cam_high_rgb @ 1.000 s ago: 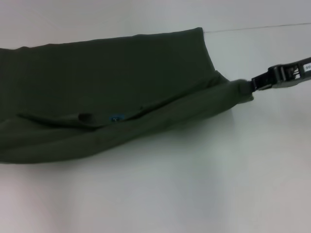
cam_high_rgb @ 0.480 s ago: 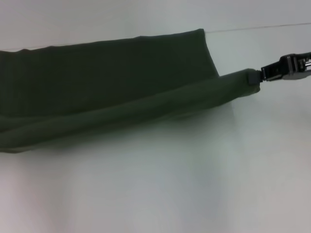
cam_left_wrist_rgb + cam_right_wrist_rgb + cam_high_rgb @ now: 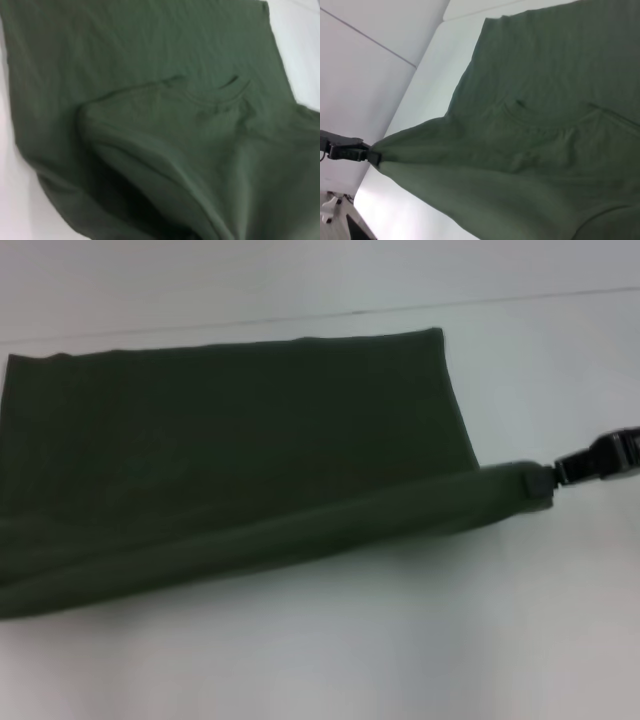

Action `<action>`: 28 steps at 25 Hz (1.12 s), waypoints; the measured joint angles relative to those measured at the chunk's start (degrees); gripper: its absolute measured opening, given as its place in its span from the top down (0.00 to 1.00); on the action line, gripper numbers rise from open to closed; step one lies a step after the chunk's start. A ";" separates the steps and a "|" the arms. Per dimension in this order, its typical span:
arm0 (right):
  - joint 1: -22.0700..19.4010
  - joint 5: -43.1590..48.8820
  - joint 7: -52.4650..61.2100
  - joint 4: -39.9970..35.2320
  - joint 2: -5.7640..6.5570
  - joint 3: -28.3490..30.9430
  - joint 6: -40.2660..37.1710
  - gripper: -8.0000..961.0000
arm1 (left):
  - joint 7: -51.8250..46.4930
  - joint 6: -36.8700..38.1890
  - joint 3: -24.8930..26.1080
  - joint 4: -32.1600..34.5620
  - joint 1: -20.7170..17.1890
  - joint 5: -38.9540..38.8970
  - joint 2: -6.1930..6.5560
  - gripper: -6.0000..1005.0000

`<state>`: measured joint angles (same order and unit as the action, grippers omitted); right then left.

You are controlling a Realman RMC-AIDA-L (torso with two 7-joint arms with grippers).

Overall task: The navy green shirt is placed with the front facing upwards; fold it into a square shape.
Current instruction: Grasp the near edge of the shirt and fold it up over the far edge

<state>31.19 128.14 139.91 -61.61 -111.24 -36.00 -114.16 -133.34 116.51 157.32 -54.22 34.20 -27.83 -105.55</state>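
The navy green shirt [image 3: 240, 430] lies across the left and middle of the head view on the white table [image 3: 400, 640]. Its near edge is lifted into a long fold. The right gripper [image 3: 553, 478], at the right edge, pinches that fold's corner tight. The left gripper [image 3: 367, 155] pinches another corner, seen far off in the right wrist view.

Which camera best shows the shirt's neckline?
Right wrist view: the dark olive-green cotton shirt's neckline shows clearest. Left wrist view shows it creased; head view hides it. Left gripper, right gripper clamp the shirt.
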 joint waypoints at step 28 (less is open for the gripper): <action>5.26 2.83 0.96 6.25 1.21 -0.47 15.75 0.92 | -5.94 -25.09 -1.02 7.04 10.46 1.55 -0.67 0.90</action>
<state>36.45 130.96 140.87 -55.36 -110.03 -36.47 -98.41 -139.28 91.42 156.30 -47.19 44.66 -26.28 -106.23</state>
